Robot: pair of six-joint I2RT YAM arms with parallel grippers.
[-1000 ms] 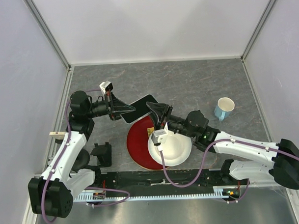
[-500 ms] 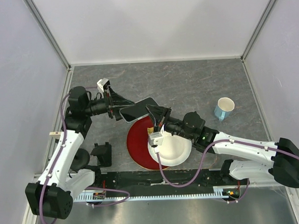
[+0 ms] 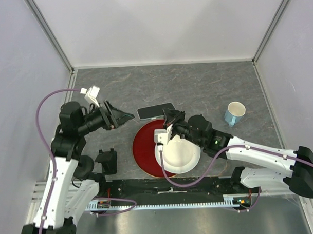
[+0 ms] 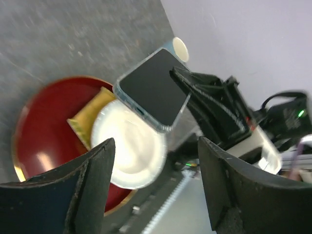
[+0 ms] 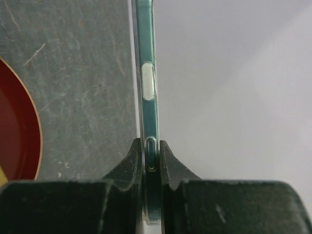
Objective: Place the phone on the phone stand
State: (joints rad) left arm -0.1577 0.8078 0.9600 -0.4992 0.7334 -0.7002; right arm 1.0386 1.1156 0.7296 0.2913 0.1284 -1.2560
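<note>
Currently the phone [image 3: 155, 111], a slim rounded-rectangle smartphone with a glossy black screen and a pale rim, is with the right hand [image 3: 169, 115] alone. The right wrist view shows both fingers pressed shut on the phone's thin edge [image 5: 148, 73], near one end. It is held screen-up and roughly level, apparently lifted off the grey stone-patterned worktop [image 3: 207, 84], just beyond the far rim of the round red plate [image 3: 143, 148].

The left hand [image 3: 126, 117] sits apart from the phone, on its left. Its fingers [image 4: 92, 185] are spread wide with nothing between them.

The phone stand [image 3: 106, 161], a small matte black plastic piece, is on the worktop near the left arm's base, left of the red plate and well apart from the phone. Nothing rests on it.

A white paper plate [image 3: 179, 156] overlaps the red plate, and a light blue mug [image 3: 234, 113] stands off to the right.

Progress, by my judgement: pickup done and grip secure. Remaining steps:
- carry the phone across to the stand
- tilt it to match the back rest
- seat it and release
</note>
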